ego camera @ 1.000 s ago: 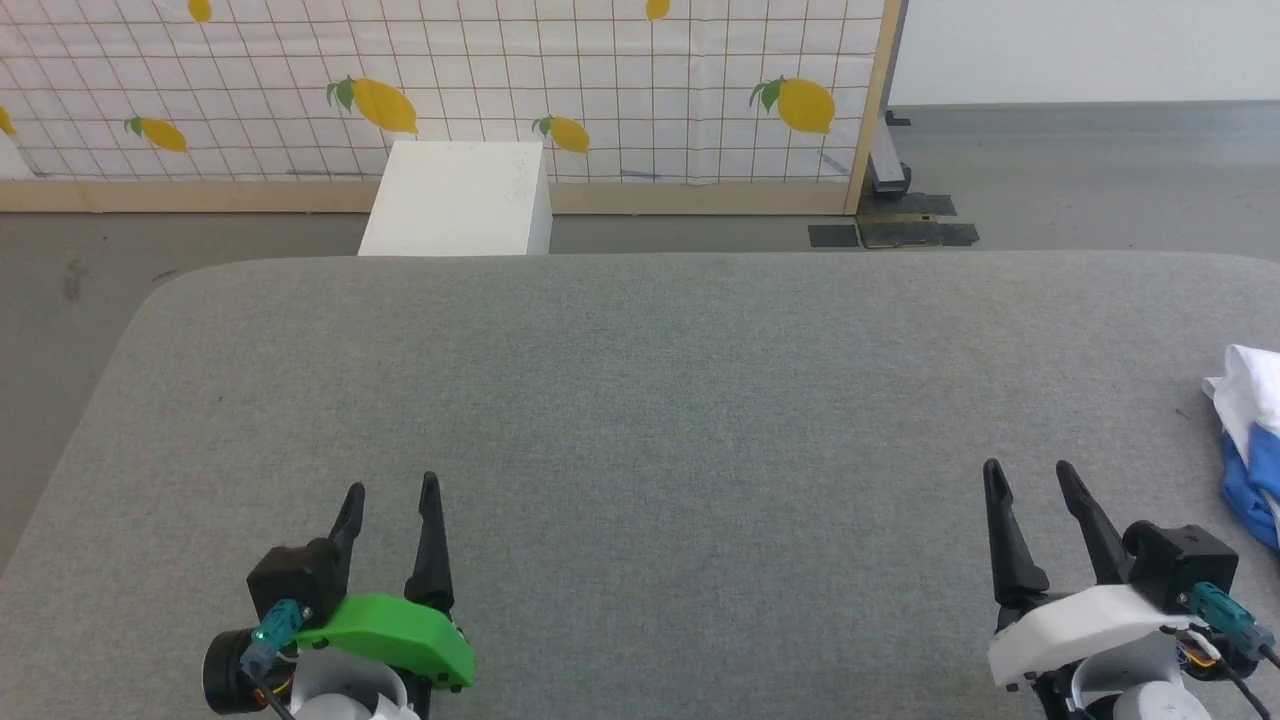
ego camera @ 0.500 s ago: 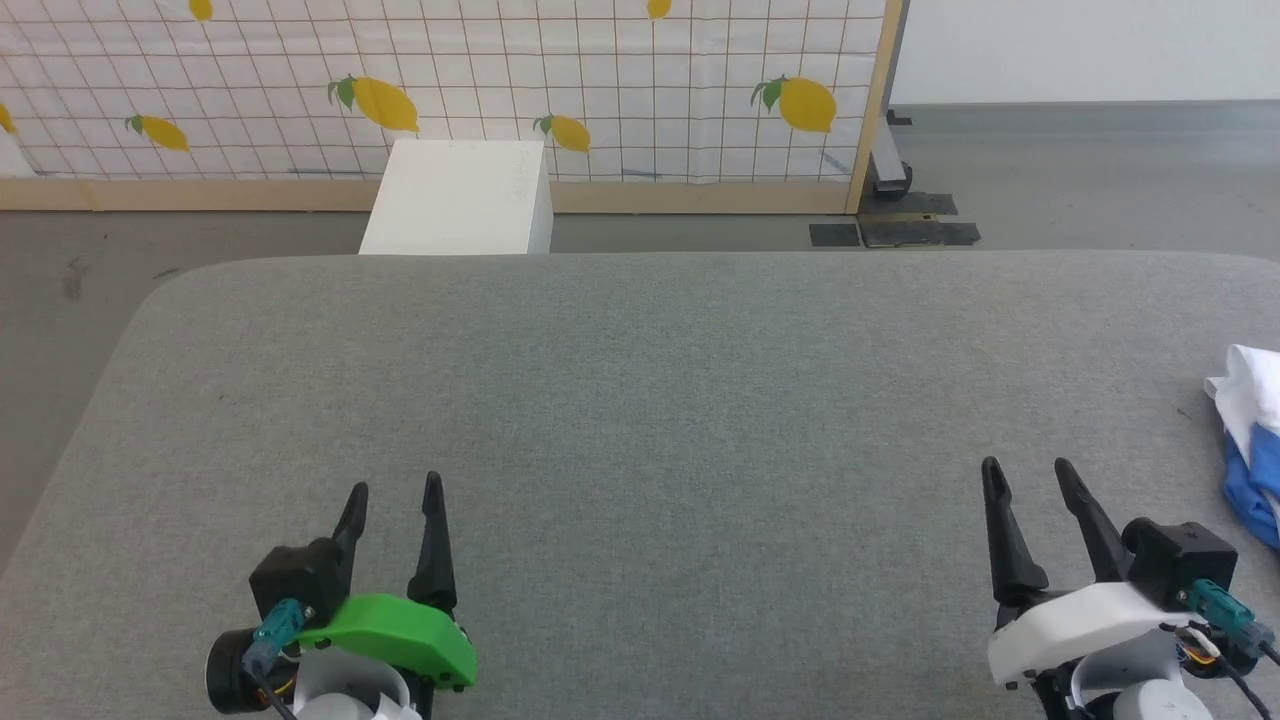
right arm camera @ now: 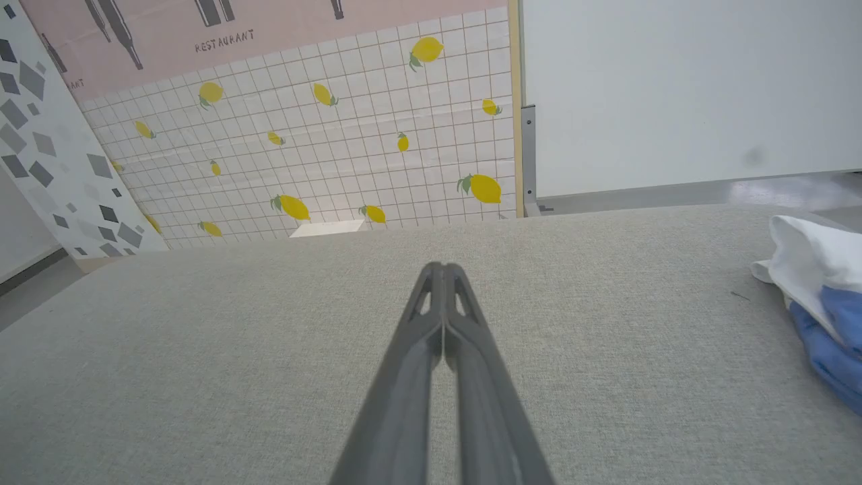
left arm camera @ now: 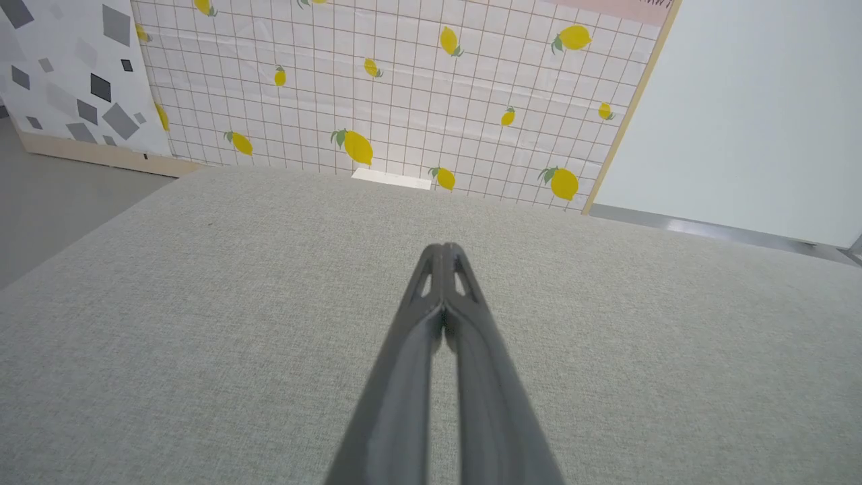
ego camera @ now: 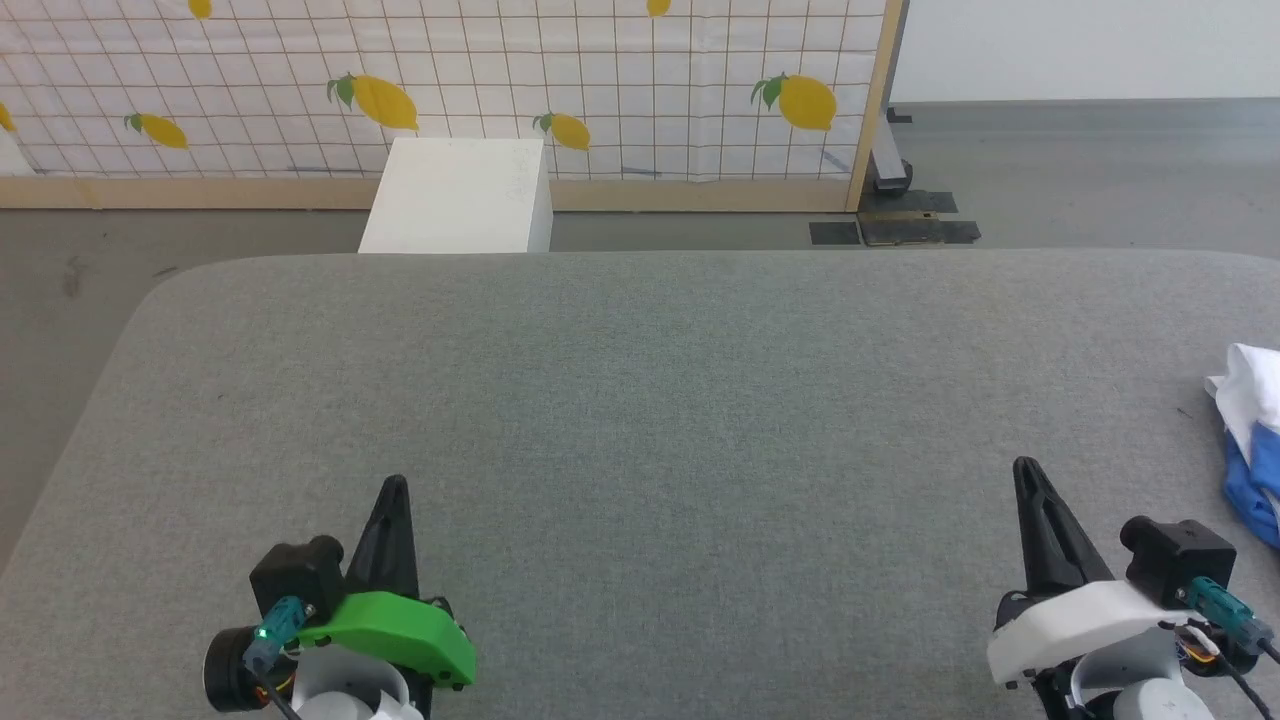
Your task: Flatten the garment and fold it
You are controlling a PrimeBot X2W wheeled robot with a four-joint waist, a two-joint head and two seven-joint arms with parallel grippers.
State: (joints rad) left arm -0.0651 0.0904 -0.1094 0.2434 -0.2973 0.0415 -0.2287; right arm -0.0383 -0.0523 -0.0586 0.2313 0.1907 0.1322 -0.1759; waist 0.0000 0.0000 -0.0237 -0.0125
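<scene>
The garment lies bunched at the far right edge of the grey table, white on top with blue below; most of it is cut off by the frame. The right wrist view shows the garment to the right of my fingers. My right gripper is shut and empty near the front right, a hand's width left of the garment. My left gripper is shut and empty near the front left, far from the garment. In each wrist view the fingertips meet: left gripper, right gripper.
A white box stands on the floor beyond the table's far edge. Behind it runs a lemon-patterned panel with a wooden frame. Grey floor surrounds the table at left and far right.
Both grippers have shut: their fingers stood apart in the earlier frames and now meet at the tips. The arms and the garment have stayed in place.
</scene>
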